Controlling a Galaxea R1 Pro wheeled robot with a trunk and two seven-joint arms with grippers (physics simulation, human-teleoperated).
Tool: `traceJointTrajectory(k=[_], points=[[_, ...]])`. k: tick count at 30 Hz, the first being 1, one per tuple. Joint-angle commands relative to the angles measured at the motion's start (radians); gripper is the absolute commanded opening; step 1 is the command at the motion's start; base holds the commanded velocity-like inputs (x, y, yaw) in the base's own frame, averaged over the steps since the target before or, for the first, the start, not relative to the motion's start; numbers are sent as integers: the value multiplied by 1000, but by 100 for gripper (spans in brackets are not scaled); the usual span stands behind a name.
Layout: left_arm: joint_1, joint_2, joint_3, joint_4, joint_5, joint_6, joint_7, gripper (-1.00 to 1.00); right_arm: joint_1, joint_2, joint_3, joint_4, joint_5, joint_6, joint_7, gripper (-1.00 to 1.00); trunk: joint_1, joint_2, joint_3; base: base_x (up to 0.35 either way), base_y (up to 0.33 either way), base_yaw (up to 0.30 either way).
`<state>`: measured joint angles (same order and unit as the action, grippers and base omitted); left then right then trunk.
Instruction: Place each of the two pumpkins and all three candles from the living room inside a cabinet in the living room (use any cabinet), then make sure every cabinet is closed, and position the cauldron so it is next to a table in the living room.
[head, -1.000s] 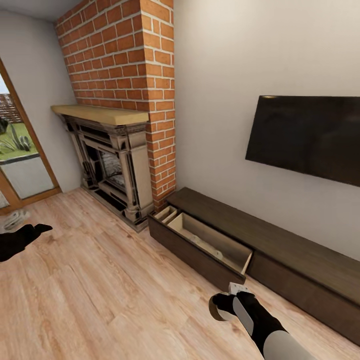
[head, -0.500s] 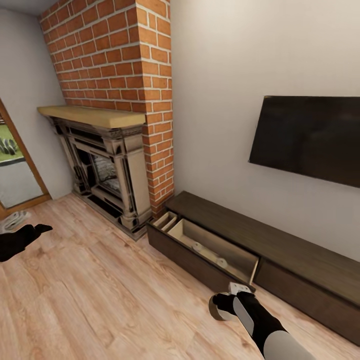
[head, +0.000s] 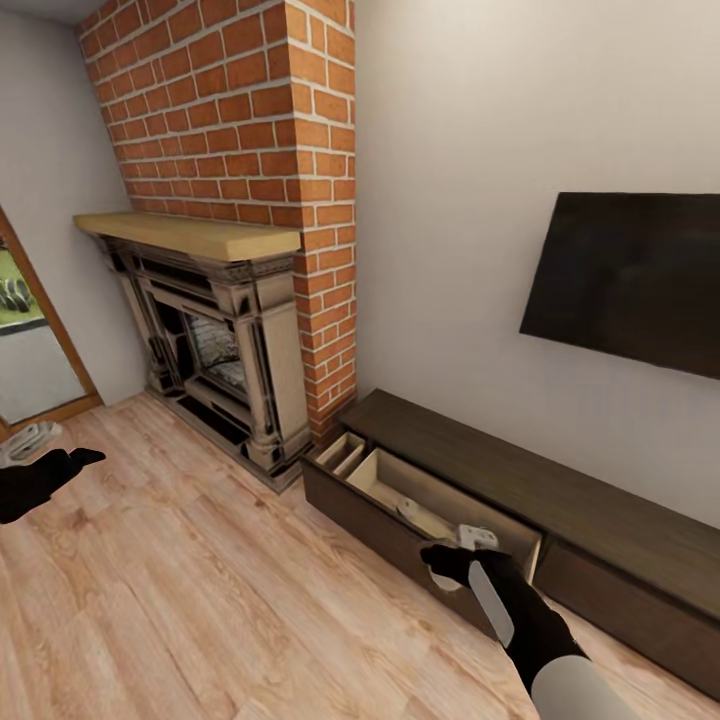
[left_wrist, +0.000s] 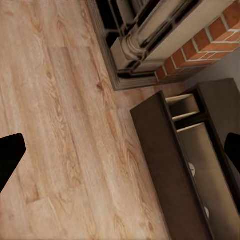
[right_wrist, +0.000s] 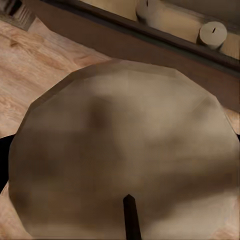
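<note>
So the right gripper (head: 447, 570) has its jaws clamped on a candle (right_wrist: 122, 150), a stubby beige-grey cylinder with a flat, faceted top and a little dark wick. From the head view it hangs right at the front edge of the open drawer (head: 400, 530) of the cabinet (head: 560, 490).

The cabinet is a long, very low dark brown wooden unit with a flat top, running along the wall under the black TV (head: 630, 280). The pulled-out drawer is pale wood inside, with a narrow divided compartment at the fireplace end. Two more candles (right_wrist: 213, 34) sit inside the drawer, upright and a bit apart; in the head view only one pale lump is clear.

The left gripper (head: 60, 465) is way off at the side, low over the floor (head: 180, 600). In the left wrist view its dark fingers (left_wrist: 10, 155) sit at opposite edges with floor and the open drawer between them, so the jaws are spread and hold nothing.

Room stuff: light wood planks with visible grain, red brick chimney (head: 250, 120), an ornate stone fireplace (head: 230, 350) with a pale wooden mantel, smooth off-white walls.
</note>
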<state>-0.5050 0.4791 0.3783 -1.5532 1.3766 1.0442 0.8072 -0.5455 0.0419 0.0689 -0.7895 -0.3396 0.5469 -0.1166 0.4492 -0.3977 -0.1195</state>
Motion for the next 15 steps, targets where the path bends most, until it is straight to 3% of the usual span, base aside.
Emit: traceJointTrajectory(k=[1,4,6,8,11,15], points=[[-1,0,1,-1,10,3,10,100,10,-1,1,-54,-12,36,-13,-100,1,-2,-2,61,26,0],[-1,0,0,-3,10,3,10,100,44,-3,-11,-164,-12,102,-13,-100,1,-2,-2,46,-22,0],[-1,0,0,-3,10,3,10,100,55,-4,-50,-197,-12,133,-14,-100,1,-2,-2,84,-154,0],[-2,0,0,-4,10,3,10,100,61,-6,-110,-212,-12,165,-16,-100,1,-2,-2,100,-204,0],[-2,-1,-1,-6,10,3,7,100,55,-10,-234,-217,-10,229,-28,-100,1,-2,-2,91,-228,0],[-2,-1,-1,-15,18,3,-1,100,20,-22,-322,-190,-10,293,-111,-100,1,-2,-2,33,-125,0]])
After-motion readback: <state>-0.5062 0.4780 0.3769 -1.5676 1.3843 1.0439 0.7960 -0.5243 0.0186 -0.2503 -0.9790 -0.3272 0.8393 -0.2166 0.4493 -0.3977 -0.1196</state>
